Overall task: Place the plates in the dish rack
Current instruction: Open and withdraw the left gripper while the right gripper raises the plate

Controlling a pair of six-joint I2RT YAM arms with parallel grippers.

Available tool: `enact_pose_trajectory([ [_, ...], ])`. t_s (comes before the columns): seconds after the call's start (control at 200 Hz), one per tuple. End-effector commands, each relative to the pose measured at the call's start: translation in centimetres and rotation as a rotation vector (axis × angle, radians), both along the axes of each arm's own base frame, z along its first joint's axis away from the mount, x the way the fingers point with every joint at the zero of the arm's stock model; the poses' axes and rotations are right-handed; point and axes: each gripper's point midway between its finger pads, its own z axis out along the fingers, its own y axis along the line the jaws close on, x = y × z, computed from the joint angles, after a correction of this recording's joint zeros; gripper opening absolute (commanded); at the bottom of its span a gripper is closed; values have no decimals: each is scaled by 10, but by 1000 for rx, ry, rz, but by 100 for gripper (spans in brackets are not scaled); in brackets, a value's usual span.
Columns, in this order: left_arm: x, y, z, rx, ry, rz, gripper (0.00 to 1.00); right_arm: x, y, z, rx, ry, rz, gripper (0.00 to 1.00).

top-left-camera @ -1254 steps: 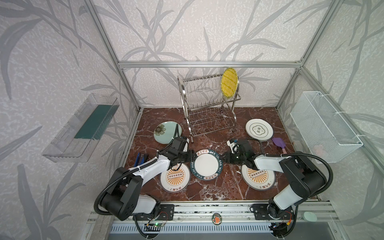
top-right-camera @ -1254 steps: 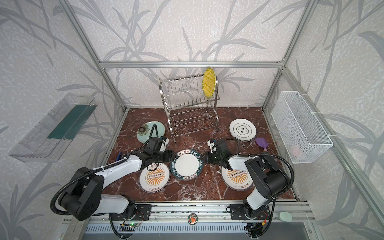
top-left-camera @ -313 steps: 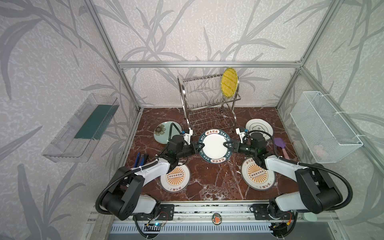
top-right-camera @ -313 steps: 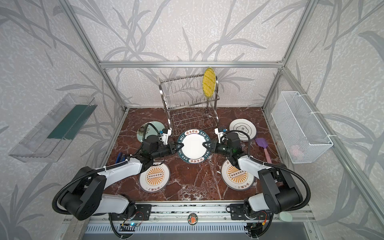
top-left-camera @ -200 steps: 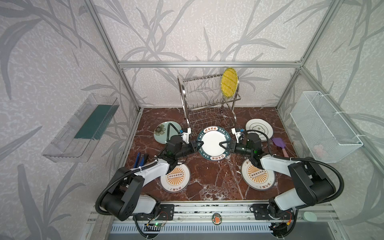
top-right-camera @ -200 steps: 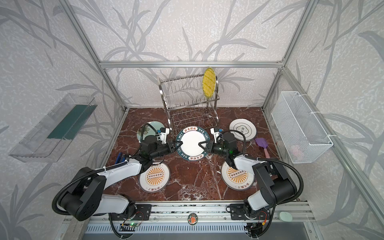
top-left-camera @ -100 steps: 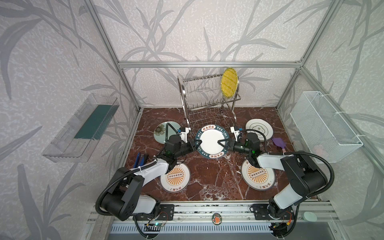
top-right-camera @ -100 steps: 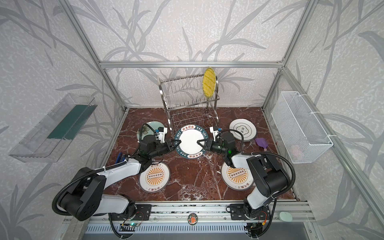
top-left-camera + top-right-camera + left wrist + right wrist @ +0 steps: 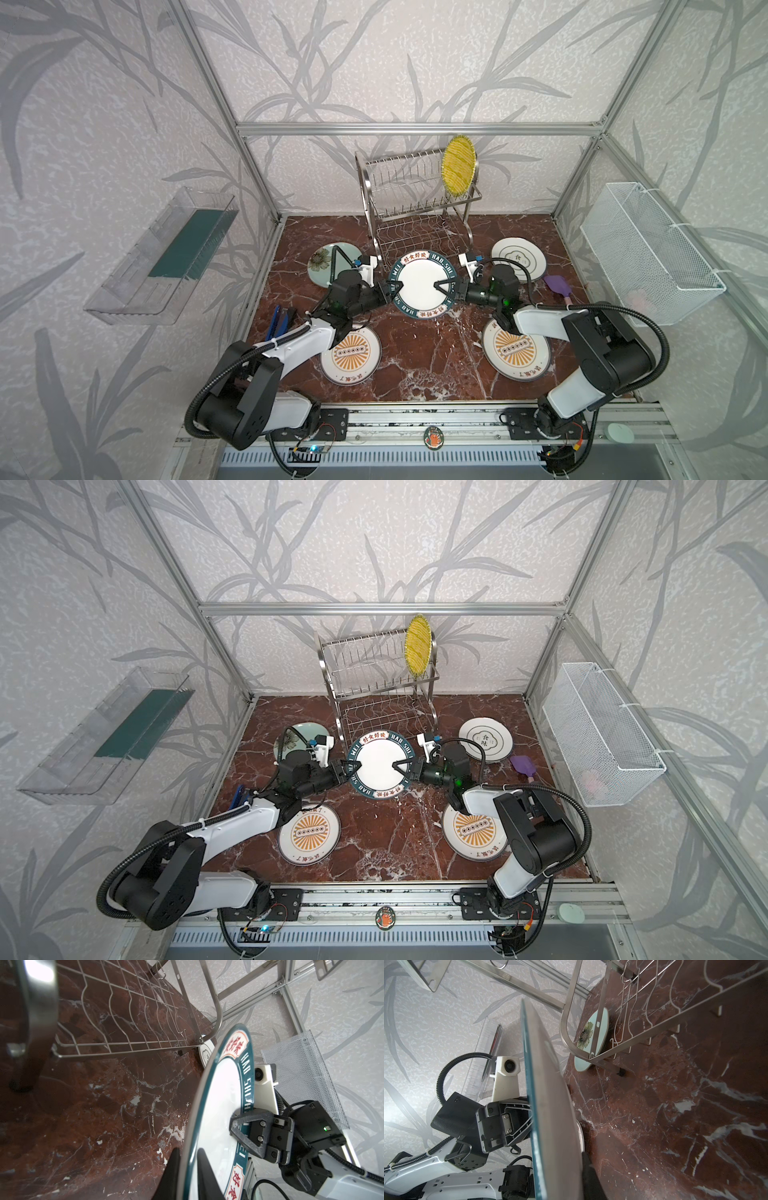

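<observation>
left wrist view: your right hand (image 9: 234, 1126) pinches green-rim plate (image 9: 218, 1088) opposite left hand (image 9: 188, 1167), whose grip's unclear; prob tipping it upright for dish rack (image 9: 128, 1022) beyond.

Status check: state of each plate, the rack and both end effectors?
Green-rimmed plate: raised, tilted, between both end effectors.
Dish rack: upright, one plate loaded.
Yellow plate: on edge in the dish rack's top tier.
Celadon plate: flat on table.
Outline-motif plate: flat on table.
Left sunburst plate: flat on table.
Right sunburst plate: flat on table.
Left end effector: straddling that plate's rim, grip unclear.
Right end effector: shut on its rim.
</observation>
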Motion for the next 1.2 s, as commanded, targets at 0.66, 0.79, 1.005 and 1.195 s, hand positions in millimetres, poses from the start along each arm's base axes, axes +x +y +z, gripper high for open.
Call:
enact_pose_trajectory([
  [0.66,-11,3,35,101,-112,-39,42,12,-31,43,-14,-139,-102,0],
  [0.79,-12,7,44,156,-134,-40,42,12,-41,48,-51,-147,-119,0],
  [1.005,-7,11,69,246,-178,-51,42,13,-56,83,-54,-209,-157,0],
  [1.195,-2,14,104,312,-231,-54,42,8,-64,116,-90,-269,-165,0],
])
